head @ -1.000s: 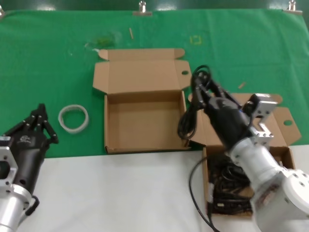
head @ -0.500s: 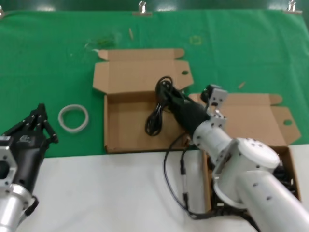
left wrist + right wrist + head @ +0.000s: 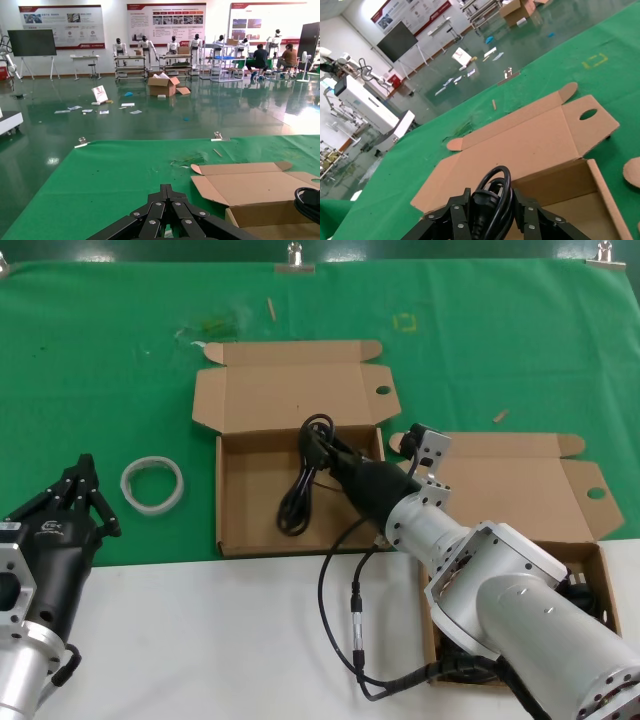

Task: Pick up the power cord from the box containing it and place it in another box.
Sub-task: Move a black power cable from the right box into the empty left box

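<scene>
My right gripper (image 3: 328,452) is shut on the power cord (image 3: 297,490), a looped black bundle that hangs over the floor of the middle box (image 3: 250,515), the other box. In the right wrist view the cord (image 3: 484,205) sits clamped between the fingers of the right gripper (image 3: 491,195), with that box's lid panel (image 3: 530,145) beyond. The box that held the cord (image 3: 520,490) lies at the right, with its tray largely hidden by my right arm. My left gripper (image 3: 85,464) is parked shut at the near left, and in its own view the left gripper (image 3: 166,189) points over the green cloth.
A white ring (image 3: 152,485) lies on the green cloth (image 3: 100,360) left of the middle box. A thin black cable (image 3: 335,620) loops over the white tabletop (image 3: 200,640) below my right arm. More black cable (image 3: 588,592) shows in the right box.
My right gripper has carried the cord leftward from above the right box to over the middle box's tray. The left arm has not moved.
</scene>
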### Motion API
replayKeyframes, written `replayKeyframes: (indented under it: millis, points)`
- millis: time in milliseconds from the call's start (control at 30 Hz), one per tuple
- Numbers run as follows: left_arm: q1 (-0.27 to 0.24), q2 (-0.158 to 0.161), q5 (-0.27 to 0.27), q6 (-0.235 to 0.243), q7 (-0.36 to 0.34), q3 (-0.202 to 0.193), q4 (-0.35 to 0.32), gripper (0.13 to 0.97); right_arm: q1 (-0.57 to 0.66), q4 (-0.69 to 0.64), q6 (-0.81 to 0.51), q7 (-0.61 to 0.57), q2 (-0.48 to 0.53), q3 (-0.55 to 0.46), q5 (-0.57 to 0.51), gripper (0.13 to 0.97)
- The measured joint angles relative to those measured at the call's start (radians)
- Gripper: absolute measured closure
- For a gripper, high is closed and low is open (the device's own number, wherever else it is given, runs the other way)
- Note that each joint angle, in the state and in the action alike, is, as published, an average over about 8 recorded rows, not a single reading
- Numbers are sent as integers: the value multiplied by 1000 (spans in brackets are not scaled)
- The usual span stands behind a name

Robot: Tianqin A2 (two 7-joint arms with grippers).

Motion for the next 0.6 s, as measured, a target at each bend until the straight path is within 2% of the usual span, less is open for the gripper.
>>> replayKeyframes:
  millis: [167, 400, 467, 600]
  points:
    - [0, 0, 0, 0, 0, 0, 0, 957, 0, -11, -11, -15, -1, 5, 20, 780]
    - [0, 0, 0, 0, 0, 0, 0, 957, -5, -3, -16, -27, 0, 21, 22, 717]
    - [0, 0, 0, 0, 0, 0, 0, 957, -17, 27, -14, -27, 5, 34, 7, 708]
    - [0, 0, 0, 0, 0, 0, 0, 957, -68, 156, 5, 3, 33, 60, -59, 639]
